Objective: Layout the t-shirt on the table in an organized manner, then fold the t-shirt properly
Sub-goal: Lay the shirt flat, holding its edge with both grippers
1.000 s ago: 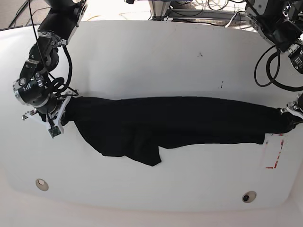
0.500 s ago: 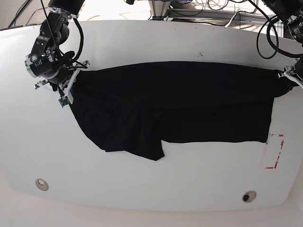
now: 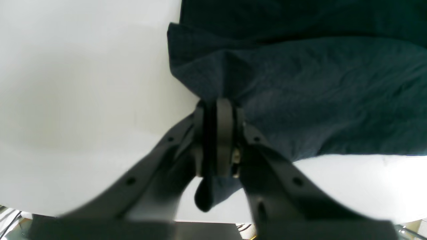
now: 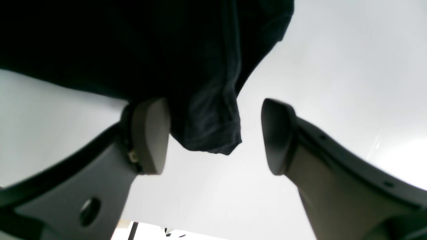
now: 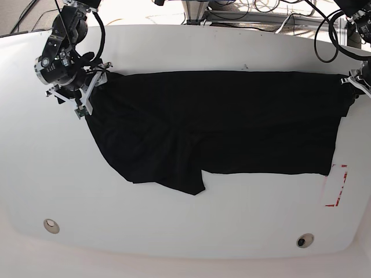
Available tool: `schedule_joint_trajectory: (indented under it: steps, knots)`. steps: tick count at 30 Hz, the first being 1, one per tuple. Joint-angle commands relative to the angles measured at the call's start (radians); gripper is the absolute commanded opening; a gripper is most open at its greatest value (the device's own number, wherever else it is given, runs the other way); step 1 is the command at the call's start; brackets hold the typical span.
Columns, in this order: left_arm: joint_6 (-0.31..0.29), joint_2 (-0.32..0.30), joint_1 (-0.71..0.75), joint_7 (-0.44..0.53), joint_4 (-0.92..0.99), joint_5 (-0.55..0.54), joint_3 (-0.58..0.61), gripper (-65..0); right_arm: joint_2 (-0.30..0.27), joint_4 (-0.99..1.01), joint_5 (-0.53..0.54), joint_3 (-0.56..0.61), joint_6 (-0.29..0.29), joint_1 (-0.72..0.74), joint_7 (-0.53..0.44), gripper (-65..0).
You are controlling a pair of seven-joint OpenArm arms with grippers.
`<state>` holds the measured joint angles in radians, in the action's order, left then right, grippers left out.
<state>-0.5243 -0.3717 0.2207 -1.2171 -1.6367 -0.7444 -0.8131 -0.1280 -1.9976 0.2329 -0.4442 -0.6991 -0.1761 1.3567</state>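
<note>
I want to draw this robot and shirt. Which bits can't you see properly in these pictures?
- Base view: the left gripper is cut off by the right edge.
- Base view: the table under the t-shirt is hidden.
- Right wrist view: the right gripper fingers are blurred, and most of the shirt is cut off at the top.

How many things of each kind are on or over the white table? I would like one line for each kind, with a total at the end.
Black t-shirt: 1
Red tape mark: 1
Round holes in the table, one and another: 2
Grippers, the right gripper and the left gripper: 2
Total: 6
</note>
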Motion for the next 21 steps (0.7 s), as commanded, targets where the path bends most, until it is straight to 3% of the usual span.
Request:
schedule_joint_trajectory:
  steps: [1,5,7,16,21]
  knots:
    - [-0.003,-0.022,0.004,0.015,-0.012,0.041,-0.004,-46.3,-0.012,-0.019,0.003,-0.005,0.001,-0.004,-0.015,-23.6]
    - [-0.003,-0.019,0.006,0.015,-0.012,0.124,-0.004,-26.7,-0.015,-0.019,0.004,-0.005,0.001,-0.006,-0.015,-23.6]
    - [-0.003,-0.017,0.007,0.015,-0.012,0.156,-0.004,-20.8,-0.015,-0.019,0.004,-0.005,0.001,-0.006,-0.016,-23.6]
    - [-0.003,-0.020,0.003,0.016,-0.012,0.224,-0.013,-18.7,-0.017,-0.019,0.000,-0.005,0.001,0.048,-0.016,-23.6]
    - [0.002,-0.057,-0.014,0.020,-0.010,0.225,-0.059,-18.7,-0.017,-0.012,-0.010,-0.005,0.001,0.129,-0.016,-23.6]
